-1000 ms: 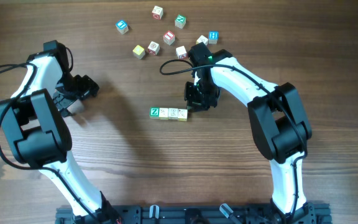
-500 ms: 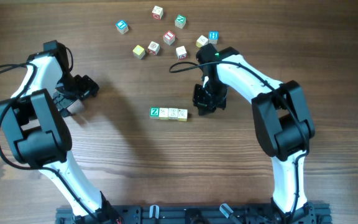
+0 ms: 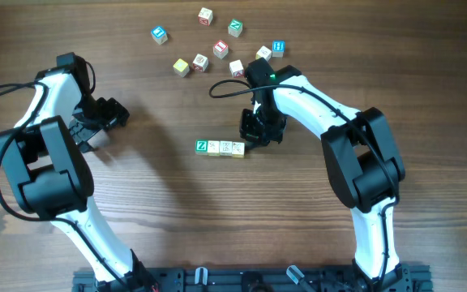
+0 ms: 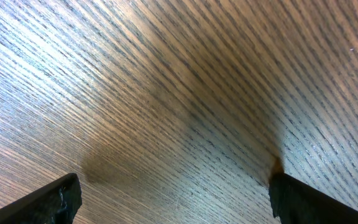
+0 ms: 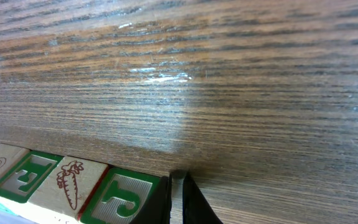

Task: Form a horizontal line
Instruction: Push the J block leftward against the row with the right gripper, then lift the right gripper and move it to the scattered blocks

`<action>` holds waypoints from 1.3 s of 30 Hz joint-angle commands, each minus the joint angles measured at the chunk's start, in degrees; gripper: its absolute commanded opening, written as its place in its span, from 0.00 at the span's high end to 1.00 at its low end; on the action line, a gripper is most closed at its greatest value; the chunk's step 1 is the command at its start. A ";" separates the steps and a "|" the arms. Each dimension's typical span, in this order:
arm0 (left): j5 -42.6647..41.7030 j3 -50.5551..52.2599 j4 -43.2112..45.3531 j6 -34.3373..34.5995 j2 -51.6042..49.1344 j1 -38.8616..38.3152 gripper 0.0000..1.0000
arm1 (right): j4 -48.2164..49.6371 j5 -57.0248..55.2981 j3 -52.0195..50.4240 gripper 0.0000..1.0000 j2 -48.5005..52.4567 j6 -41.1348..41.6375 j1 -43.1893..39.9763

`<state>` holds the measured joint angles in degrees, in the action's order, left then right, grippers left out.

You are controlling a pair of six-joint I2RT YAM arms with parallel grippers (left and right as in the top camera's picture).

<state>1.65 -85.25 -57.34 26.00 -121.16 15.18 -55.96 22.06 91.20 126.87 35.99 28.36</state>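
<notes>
The horizontal line (image 3: 220, 148) is a short row of small cubes on the wooden table, with a green Z cube (image 3: 202, 146) at its left end and cream cubes to the right. My right gripper (image 3: 255, 134) is shut and empty, low at the row's right end. In the right wrist view its closed fingertips (image 5: 178, 200) sit right beside a green-faced J cube (image 5: 124, 196), with a carrot cube (image 5: 70, 182) further along. My left gripper (image 3: 108, 120) is open and empty far to the left; its wrist view (image 4: 179, 202) shows only bare wood.
Several loose cubes lie scattered at the back: blue (image 3: 160, 34), cream (image 3: 206, 15), teal (image 3: 235, 27), blue (image 3: 278, 47), red (image 3: 220, 49), yellow (image 3: 182, 67). A black cable (image 3: 225, 88) loops beside the right arm.
My right gripper swung a little to the right, then came back left to the row's right end. The row and the left arm have not moved.
</notes>
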 commanded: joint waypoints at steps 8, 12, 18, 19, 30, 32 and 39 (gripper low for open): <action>1.86 0.68 0.17 -0.04 -1.22 0.37 0.00 | 0.87 -0.59 -0.85 0.91 2.29 3.04 0.35; 1.86 0.68 0.17 -0.07 -1.22 0.37 0.00 | 0.85 -0.59 -0.85 0.92 2.29 3.10 0.35; 1.86 0.68 0.17 -0.04 -1.22 0.37 0.00 | -3.15 -4.72 -0.83 0.96 2.29 -2.45 0.35; 1.86 0.68 0.17 -0.07 -1.22 0.37 0.00 | -3.61 -5.55 -0.76 0.96 2.25 -2.91 0.35; 1.86 0.68 0.17 -0.04 -1.22 0.37 0.00 | -6.38 -12.22 4.92 0.96 -0.24 -1.29 3.93; 1.86 0.68 0.17 -0.04 -1.22 0.37 0.00 | -5.53 -12.31 4.92 0.96 -0.24 -1.29 5.33; 1.86 0.68 0.17 -0.07 -1.22 0.37 0.00 | -3.13 -12.28 4.92 0.96 -0.24 -1.33 5.66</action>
<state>1.65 -85.25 -57.34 26.00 -121.16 15.18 -59.53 10.83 95.09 127.28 34.46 34.09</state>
